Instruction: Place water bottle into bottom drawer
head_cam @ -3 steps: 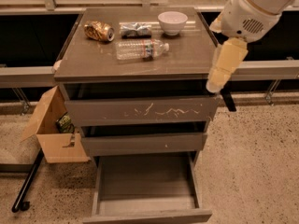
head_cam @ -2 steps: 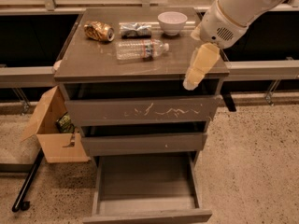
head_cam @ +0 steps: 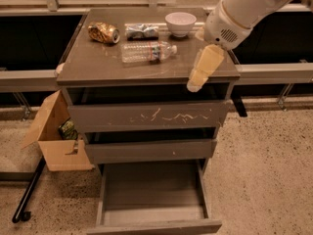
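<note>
The water bottle [head_cam: 148, 51] lies on its side on the cabinet top, cap pointing right, with a dark-and-white label band. The bottom drawer [head_cam: 152, 195] is pulled open at the foot of the cabinet and its tray is empty. My gripper [head_cam: 203, 71] hangs from the white arm over the right front part of the cabinet top, to the right of the bottle and apart from it. It holds nothing that I can see.
A gold-brown can [head_cam: 103, 33], a silver-blue foil packet [head_cam: 142, 31] and a white bowl [head_cam: 180, 23] sit at the back of the cabinet top [head_cam: 98, 65]. An open cardboard box [head_cam: 57, 136] stands on the floor at the left.
My arm and gripper have moved left and a little away from me, from beyond the cabinet's right edge to above its top, closer to the bottle.
</note>
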Controlling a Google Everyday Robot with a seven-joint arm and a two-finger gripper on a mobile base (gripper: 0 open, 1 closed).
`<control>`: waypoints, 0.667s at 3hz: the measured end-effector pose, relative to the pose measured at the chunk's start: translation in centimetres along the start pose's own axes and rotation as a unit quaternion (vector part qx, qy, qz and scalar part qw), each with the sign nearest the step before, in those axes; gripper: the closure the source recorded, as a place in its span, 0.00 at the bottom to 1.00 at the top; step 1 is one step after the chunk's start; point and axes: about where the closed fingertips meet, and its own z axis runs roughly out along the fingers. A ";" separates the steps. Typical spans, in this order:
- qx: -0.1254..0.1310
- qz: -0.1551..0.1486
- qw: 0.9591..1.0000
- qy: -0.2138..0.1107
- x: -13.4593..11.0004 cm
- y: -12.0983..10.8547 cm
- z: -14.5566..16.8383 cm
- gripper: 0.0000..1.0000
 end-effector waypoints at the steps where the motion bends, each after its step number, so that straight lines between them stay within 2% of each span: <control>1: 0.012 -0.023 1.000 -0.016 -2.1 -3.1 2.5 0.00; 2: 0.023 -0.034 0.998 -0.051 -4.8 -6.6 4.9 0.00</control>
